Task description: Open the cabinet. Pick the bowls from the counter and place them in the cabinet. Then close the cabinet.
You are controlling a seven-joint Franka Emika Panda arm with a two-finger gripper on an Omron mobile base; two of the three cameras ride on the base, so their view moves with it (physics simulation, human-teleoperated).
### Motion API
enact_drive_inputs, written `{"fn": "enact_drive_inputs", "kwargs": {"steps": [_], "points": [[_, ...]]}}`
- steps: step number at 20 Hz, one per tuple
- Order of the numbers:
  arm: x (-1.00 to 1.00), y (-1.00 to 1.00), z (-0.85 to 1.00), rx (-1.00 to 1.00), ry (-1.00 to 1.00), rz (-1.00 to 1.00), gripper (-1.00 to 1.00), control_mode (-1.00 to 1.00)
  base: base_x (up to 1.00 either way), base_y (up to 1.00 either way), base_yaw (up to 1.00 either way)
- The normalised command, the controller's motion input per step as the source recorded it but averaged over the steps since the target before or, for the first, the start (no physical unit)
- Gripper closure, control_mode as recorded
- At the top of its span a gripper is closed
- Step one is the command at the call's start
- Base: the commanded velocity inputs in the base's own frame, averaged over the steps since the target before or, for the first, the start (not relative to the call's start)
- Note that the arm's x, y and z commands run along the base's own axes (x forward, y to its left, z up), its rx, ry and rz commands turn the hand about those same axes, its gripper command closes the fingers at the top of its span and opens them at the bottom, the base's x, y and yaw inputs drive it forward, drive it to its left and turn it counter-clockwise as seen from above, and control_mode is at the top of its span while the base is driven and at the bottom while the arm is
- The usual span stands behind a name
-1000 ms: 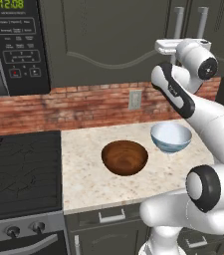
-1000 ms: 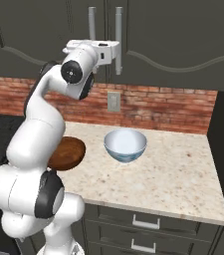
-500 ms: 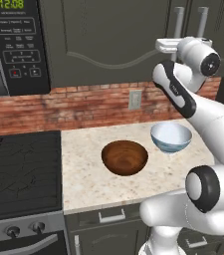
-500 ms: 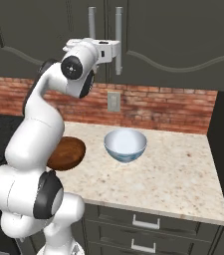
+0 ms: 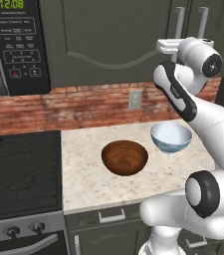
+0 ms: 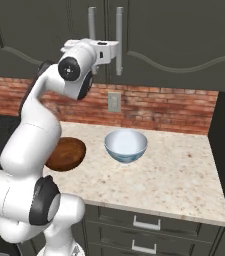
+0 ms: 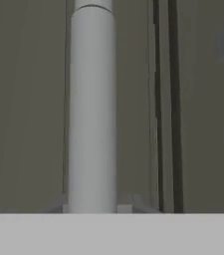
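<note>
Two bowls wait on the counter while the gripper clenches the cabinet's stiff, smooth bar handle, best held mid-length

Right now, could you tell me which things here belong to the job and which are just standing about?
Part of the job:
- cabinet, doors closed
- its bar handle, gripper shut on it
- brown bowl
- white bowl
- counter

Just standing about:
- microwave
- stovetop
- wall outlet
- drawers

The dark cabinet is shut. The brown bowl and the white bowl sit upright, close together, on the beige counter.
</note>
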Motion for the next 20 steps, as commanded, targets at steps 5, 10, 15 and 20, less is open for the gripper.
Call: {"fn": "enact_drive_inputs", "kwargs": {"steps": [5, 10, 15, 20], "points": [[-0.84, 0.44, 0.0, 0.0, 0.0, 0.0, 1.0, -1.0, 0.0, 0.0, 0.0], [-1.0, 0.74, 0.14, 0.0, -0.05, 0.0, 1.0, -1.0, 0.0, 0.0, 0.0], [-1.0, 0.92, 0.2, 0.0, -0.02, -0.06, 1.0, -1.0, 0.0, 0.0, 0.0], [-1.0, 0.96, 0.22, 0.0, 0.01, -0.2, 1.0, -1.0, 0.0, 0.0, 0.0]]}}
